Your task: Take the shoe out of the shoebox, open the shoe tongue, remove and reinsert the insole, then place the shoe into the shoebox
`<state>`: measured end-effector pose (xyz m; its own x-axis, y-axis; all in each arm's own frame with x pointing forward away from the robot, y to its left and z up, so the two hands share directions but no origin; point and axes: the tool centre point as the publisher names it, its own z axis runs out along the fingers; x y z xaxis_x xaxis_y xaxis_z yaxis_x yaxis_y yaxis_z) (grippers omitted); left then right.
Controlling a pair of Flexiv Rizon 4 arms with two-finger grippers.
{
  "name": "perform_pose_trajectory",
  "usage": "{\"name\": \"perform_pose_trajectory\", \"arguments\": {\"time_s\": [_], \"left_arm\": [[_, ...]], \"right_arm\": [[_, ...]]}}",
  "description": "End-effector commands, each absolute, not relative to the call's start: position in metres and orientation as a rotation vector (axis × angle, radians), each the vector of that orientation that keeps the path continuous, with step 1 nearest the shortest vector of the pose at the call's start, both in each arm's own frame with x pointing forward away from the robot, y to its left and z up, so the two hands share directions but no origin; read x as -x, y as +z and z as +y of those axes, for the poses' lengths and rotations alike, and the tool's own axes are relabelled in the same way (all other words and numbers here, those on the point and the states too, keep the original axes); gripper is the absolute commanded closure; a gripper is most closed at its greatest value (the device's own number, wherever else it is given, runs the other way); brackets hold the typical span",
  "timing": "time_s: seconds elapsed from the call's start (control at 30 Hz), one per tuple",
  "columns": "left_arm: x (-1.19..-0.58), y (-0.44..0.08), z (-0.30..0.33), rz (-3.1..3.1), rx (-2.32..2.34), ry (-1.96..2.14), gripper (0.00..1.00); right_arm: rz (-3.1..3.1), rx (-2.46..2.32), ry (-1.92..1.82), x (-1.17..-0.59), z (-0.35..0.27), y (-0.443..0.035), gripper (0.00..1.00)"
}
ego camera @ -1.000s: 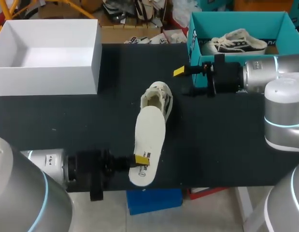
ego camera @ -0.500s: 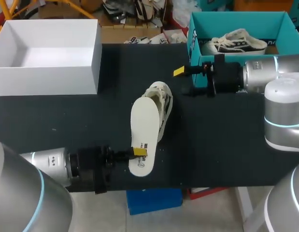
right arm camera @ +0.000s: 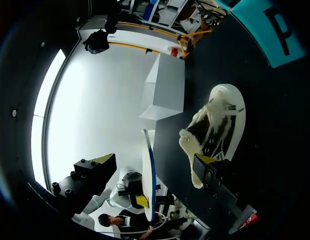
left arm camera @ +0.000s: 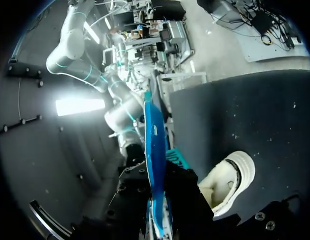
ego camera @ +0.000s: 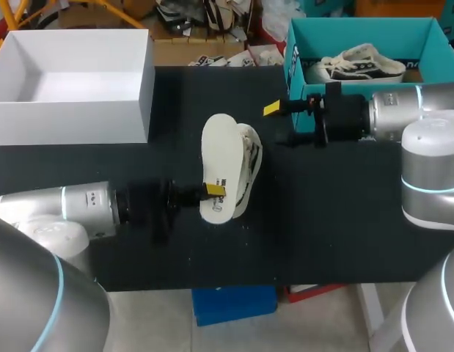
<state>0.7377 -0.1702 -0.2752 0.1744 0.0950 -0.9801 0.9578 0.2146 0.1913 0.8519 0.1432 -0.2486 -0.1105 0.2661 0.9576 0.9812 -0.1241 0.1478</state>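
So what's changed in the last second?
The left gripper, still shut on the insole, has carried it from the table's near edge away from the robot; it is now over the shoe. The shoe, the right gripper by the teal shoebox and the white box stayed put.

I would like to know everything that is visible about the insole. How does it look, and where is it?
The insole is a thin, flat, foot-shaped piece, white on top with dark print near the heel, blue underneath. It is out of the shoe, held raised over it by the left pincer, shut on its heel end. Nothing else visibly touches it.
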Motion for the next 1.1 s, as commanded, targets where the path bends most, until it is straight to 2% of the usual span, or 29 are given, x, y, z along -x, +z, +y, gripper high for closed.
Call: {"name": "perform_pose_trajectory", "arguments": {"time_s": [0.03,1.1], "left_arm": [[-0.774,-0.274,-0.183,1.212,-1.173,-0.879,1.0],[-0.772,-0.28,-0.185,1.169,-1.127,-0.933,1.0]], "right_arm": [[-1.43,1.45,-1.283,-0.851,0.144,-0.249,0.0],[-1.435,1.423,-1.291,-0.853,0.144,-0.249,0.0]]}}
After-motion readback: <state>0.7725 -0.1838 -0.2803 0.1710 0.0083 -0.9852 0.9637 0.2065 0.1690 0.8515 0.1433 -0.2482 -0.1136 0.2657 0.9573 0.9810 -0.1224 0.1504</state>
